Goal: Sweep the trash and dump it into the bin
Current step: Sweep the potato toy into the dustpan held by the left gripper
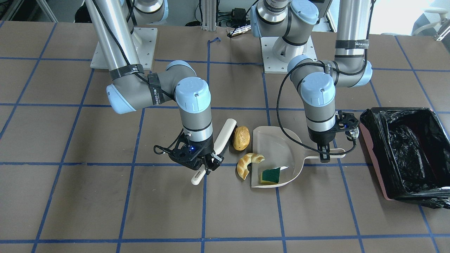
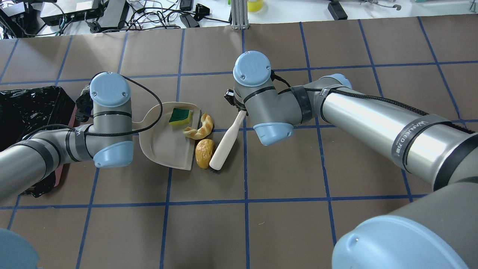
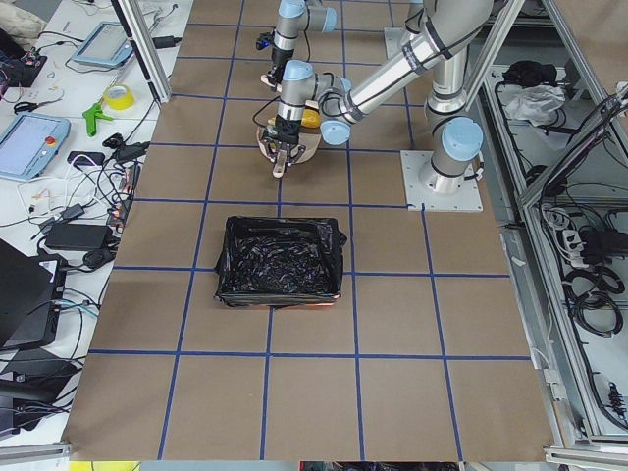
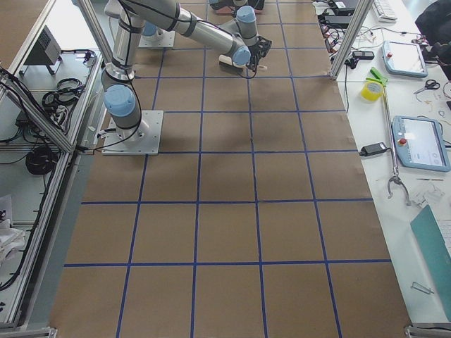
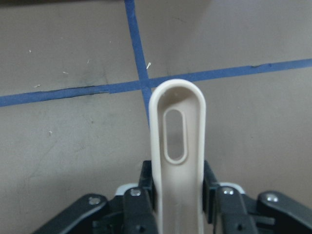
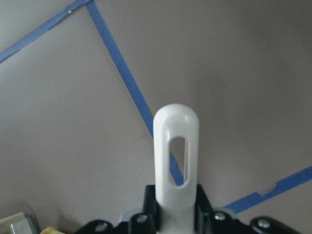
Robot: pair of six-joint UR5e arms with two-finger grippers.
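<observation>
Held: left gripper pinches pan handle, right gripper pinches brush. Inside: sponge; at lip: roll, croissant. Sweep low, pan flat.

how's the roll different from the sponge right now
The sponge lies inside the dustpan; the roll lies on the table just outside its mouth, beside the brush. The sponge is flat, green and yellow; the roll is oval, golden-brown. Neither is in the bin.
</observation>
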